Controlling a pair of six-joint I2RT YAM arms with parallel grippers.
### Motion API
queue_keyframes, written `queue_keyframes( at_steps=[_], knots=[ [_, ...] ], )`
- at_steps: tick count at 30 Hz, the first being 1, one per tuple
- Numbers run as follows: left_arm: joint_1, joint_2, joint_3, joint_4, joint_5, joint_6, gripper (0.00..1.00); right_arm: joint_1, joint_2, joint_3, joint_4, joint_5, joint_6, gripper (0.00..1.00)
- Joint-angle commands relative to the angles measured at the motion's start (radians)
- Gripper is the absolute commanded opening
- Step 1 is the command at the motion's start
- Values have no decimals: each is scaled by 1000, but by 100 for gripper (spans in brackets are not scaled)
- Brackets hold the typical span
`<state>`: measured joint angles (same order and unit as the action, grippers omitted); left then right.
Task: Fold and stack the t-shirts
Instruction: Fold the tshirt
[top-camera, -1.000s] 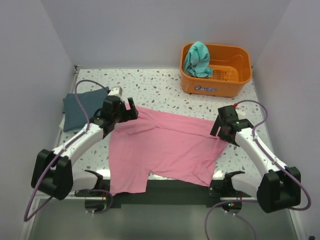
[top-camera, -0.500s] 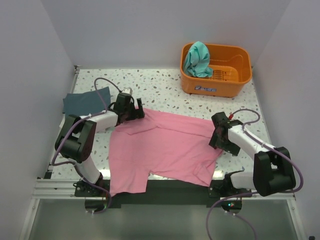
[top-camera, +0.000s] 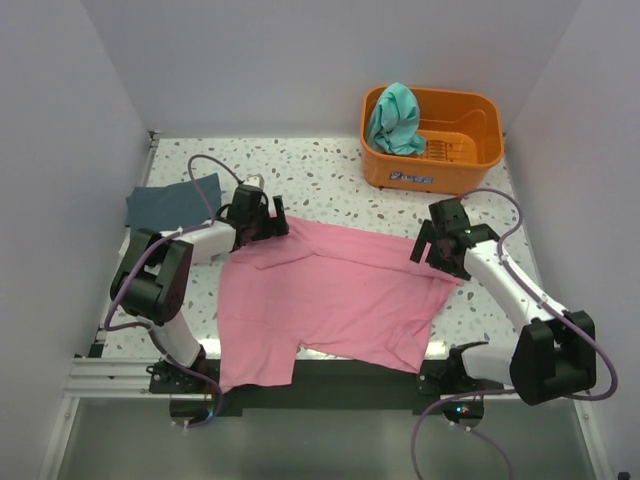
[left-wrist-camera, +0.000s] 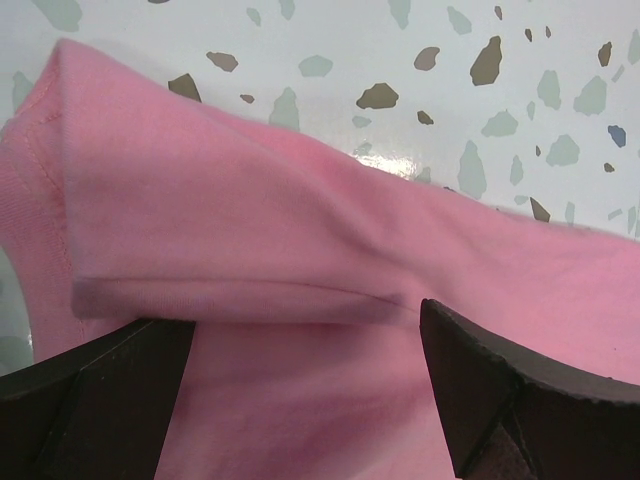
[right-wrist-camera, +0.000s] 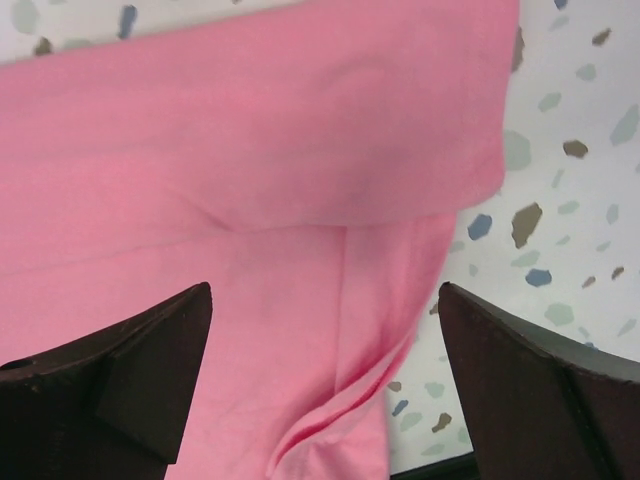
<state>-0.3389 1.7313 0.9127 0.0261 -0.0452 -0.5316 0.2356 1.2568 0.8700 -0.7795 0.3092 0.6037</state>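
Note:
The pink t-shirt (top-camera: 330, 295) lies spread over the middle of the table, its near hem hanging over the front edge. My left gripper (top-camera: 272, 224) is open low over its far left sleeve; the left wrist view shows the folded sleeve edge (left-wrist-camera: 250, 300) just ahead of the gripper (left-wrist-camera: 305, 390). My right gripper (top-camera: 430, 256) is open above the shirt's right sleeve (right-wrist-camera: 400, 330), with pink cloth under the gripper (right-wrist-camera: 325, 375) and nothing pinched. A dark slate t-shirt (top-camera: 172, 205) lies folded at far left. The teal t-shirt (top-camera: 395, 118) is draped in the basket.
An orange plastic basket (top-camera: 470, 150) stands at the back right. White walls close the table on three sides. Speckled tabletop (top-camera: 300, 175) shows between the pink shirt and the back wall. Purple cables loop over both arms.
Both arms have changed pose, the left one lowering its gripper toward the table. The left gripper stayed at the far left sleeve; the right gripper shifted slightly toward the back. The shirt lies the same.

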Motion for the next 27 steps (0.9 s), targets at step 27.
queue_keyframes(
  at_steps=[27],
  knots=[
    [35, 174, 235, -133, -91, -18, 100, -196, 636, 287, 511, -182, -487, 98]
  ],
)
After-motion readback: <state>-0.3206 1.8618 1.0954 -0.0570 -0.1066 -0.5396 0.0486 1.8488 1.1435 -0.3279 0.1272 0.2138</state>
